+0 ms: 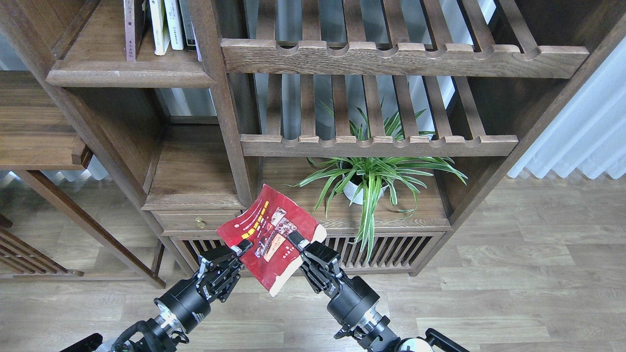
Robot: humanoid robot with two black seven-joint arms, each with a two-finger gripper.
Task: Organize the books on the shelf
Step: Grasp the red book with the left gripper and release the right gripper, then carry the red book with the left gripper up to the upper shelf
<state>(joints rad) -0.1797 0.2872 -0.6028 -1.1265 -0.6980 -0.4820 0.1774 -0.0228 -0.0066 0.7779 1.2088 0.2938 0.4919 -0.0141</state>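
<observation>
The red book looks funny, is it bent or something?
Yes. The red book is tilted in the air and its cover curves, held between the left gripper and the right gripper. It is not on a shelf yet.

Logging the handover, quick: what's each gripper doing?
Left gripper: closed on the red book.
Right gripper: closed on the same book.

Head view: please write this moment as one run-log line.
book: red, in air | left end effector: at its left edge | right end effector: shut on book | shelf: not reached
</observation>
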